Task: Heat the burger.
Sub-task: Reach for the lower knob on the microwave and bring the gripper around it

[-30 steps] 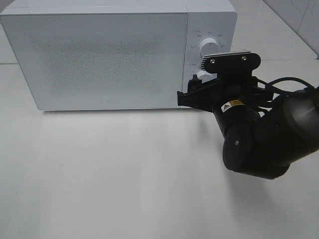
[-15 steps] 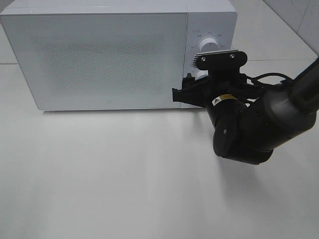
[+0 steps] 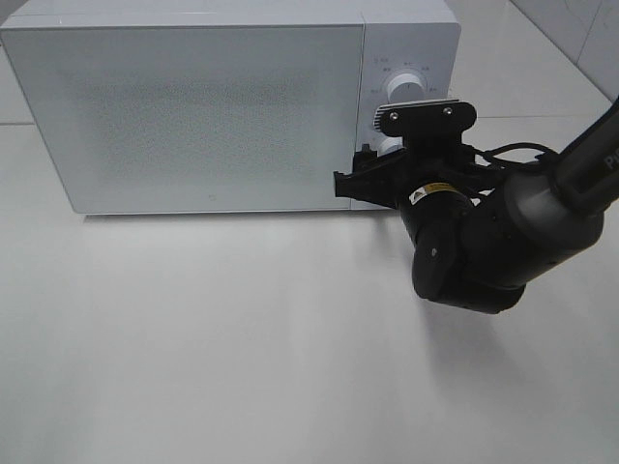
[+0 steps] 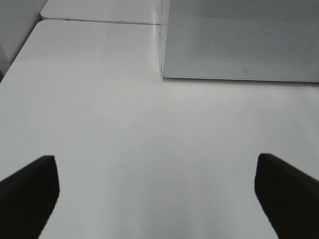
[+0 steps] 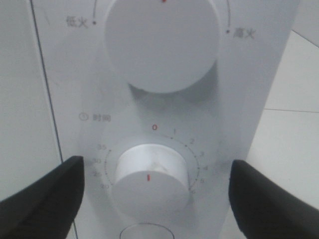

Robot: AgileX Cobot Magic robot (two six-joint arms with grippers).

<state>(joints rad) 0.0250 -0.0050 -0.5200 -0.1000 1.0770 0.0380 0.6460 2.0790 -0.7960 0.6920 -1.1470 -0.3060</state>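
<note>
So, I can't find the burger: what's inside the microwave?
The microwave door is shut; its speckled panel shows nothing within. Whether a burger sits inside cannot be seen.

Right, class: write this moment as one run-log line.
microwave door: shut | right gripper: open, flanking timer dial, not touching | left gripper: open, above table | burger: not in view

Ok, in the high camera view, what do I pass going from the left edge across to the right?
microwave door → upper dial on the control panel → right arm, its dark bulky joint out in front of the microwave
</note>
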